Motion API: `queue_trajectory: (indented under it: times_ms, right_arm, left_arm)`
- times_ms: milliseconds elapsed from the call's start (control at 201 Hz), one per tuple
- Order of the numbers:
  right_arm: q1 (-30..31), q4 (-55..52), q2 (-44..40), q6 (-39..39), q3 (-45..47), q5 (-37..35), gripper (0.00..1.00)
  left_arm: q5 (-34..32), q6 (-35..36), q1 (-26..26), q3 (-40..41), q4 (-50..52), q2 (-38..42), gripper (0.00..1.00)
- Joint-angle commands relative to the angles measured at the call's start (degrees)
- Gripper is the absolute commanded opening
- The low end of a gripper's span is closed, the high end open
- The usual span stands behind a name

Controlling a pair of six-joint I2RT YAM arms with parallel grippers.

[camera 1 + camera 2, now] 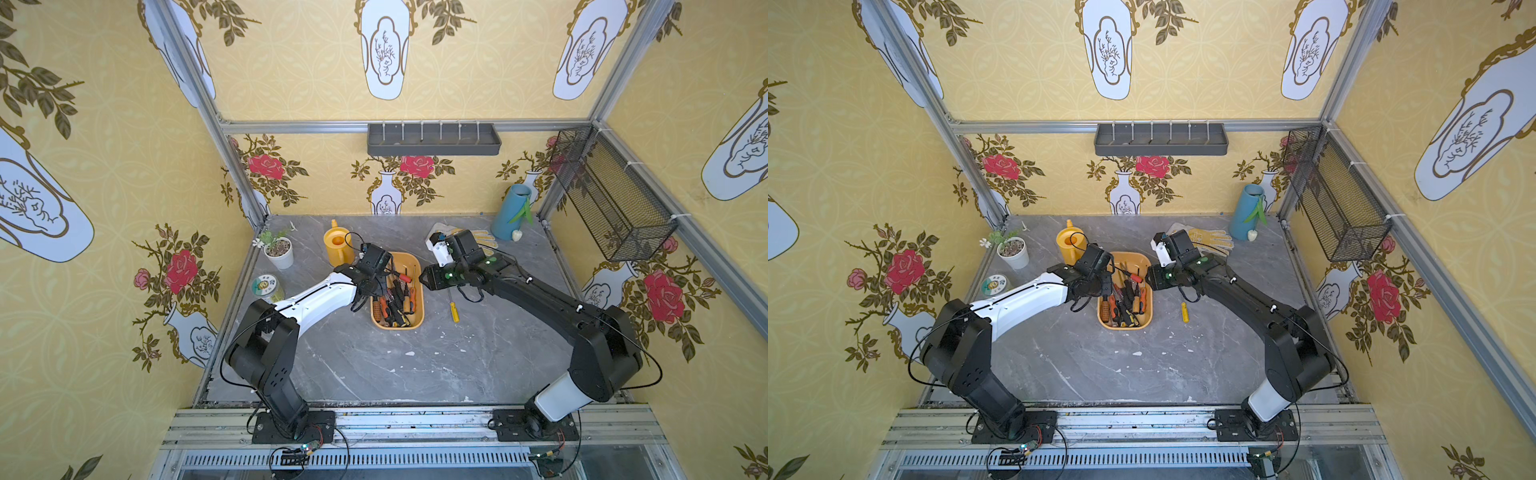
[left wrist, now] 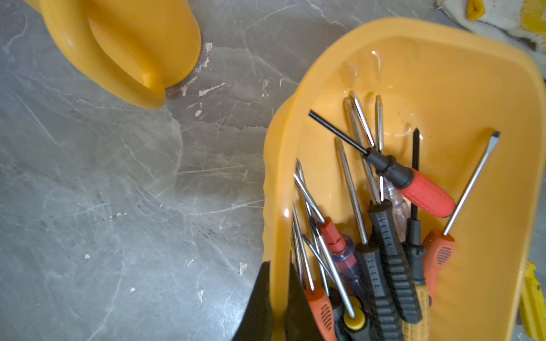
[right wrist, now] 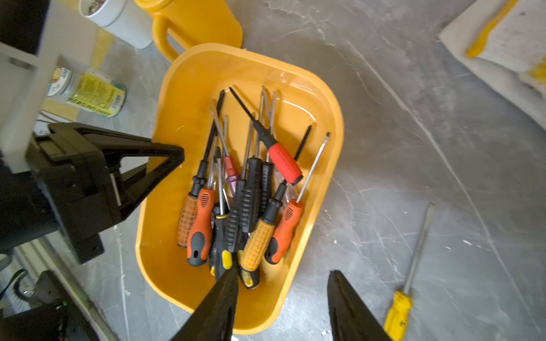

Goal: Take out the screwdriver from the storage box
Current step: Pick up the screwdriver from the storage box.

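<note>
The storage box [image 1: 404, 261] sits in the middle of the bench [image 1: 374, 365], just in front of the yellow watering can [image 1: 337, 248]. A tangle of screwdrivers [image 3: 236, 206] lies inside it, handles toward the robot. A red-handled screwdriver [image 3: 284, 163] rests across the top of the pile.

The left hand [image 2: 279, 265] is clenched on the box's left rim, with one finger inside the wall and one outside. The right hand [image 3: 283, 273] hovers released above the box's right rim, grasping nothing. One of its fingers hangs over the handles and the other is out over bare bench.

A yellow-handled screwdriver [image 3: 398, 314] lies alone on the bench just right of the box, its shaft pointing away from the robot. A work glove [image 1: 482, 239] lies behind the right hand.
</note>
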State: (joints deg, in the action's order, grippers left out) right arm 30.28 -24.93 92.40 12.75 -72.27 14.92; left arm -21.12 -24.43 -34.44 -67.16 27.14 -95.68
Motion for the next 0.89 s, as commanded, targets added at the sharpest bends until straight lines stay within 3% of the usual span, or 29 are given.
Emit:
queue_trajectory:
  times_ms: [0, 189, 403, 886]
  right_arm:
    - [0.8, 2.3, 2.0, -2.4, -1.3, 4.5, 0.53]
    - [2.1, 2.9, 6.4, -2.7, -3.3, 5.1, 0.52]
    - [4.9, 2.3, 10.9, -4.8, -6.6, 1.0, 0.52]
    - [3.1, 5.4, 16.2, -10.7, -8.5, 0.9, 0.51]
  left_arm:
    - [0.7, 1.1, 0.1, 0.1, -2.5, 0.5, 0.00]
    - [1.5, 2.1, 0.0, 0.2, -2.7, 0.9, 0.00]
    - [2.4, 2.3, -0.1, 0.5, -3.2, 1.3, 0.00]
    - [2.2, 2.8, -0.4, 1.3, -3.1, 1.7, 0.00]
